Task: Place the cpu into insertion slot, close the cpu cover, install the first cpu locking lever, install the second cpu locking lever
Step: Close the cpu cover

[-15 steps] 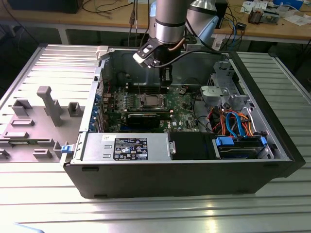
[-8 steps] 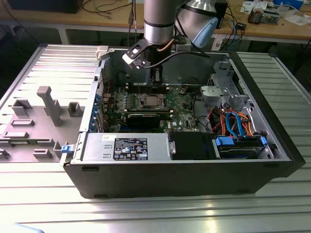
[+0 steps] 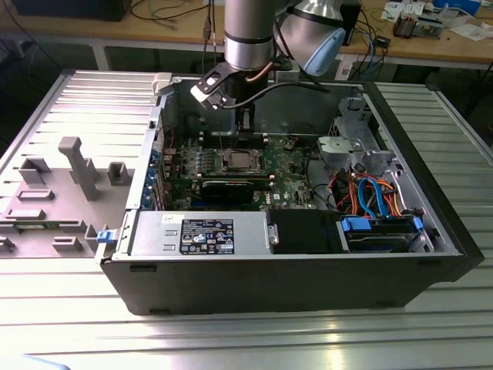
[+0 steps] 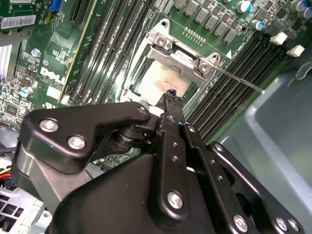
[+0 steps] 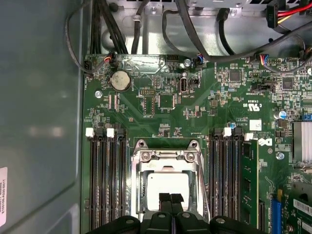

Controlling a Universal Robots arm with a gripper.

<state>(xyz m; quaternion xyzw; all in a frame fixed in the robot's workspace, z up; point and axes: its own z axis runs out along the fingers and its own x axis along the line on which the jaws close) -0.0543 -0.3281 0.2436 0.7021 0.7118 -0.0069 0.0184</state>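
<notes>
**Student:** Where is the claw [image 5: 170,201] hanging?

**Tutor:** In the first wrist view it is hovering directly over the cpu [image 5: 168,181]. Its two black fingertips [image 5: 165,200] are pressing against each other with nothing between them. Whether they are touching the metal below cannot be told. In the exterior view the arm [image 3: 248,35] is reaching down from above into the open computer case [image 3: 269,285]. The case is lying on its side on the ribbed metal counter [image 3: 231,343].

**Student:** And where is the cpu sitting?

**Tutor:** It is sitting in the insertion slot [image 5: 141,146], near the middle of the green motherboard [image 5: 161,102]. Its silvery top is showing through the square window of the cpu cover [image 5: 168,165], which appears to be lying down flat around it. Banks of long black memory slots [image 5: 105,180] are flanking the insertion slot on both sides.

**Student:** What is the thin rod doing in the second wrist view?

**Tutor:** That is a locking lever [image 4: 239,80]. It is sticking out from one corner of the insertion slot and running across the neighbouring memory slots. Its free end is lying near the grey wall of the case.

**Student:** Is anything standing outside the case?

**Tutor:** A grey moulded fixture [image 3: 77,166] is standing on the counter, just beside the case on the exterior view's left.
</notes>
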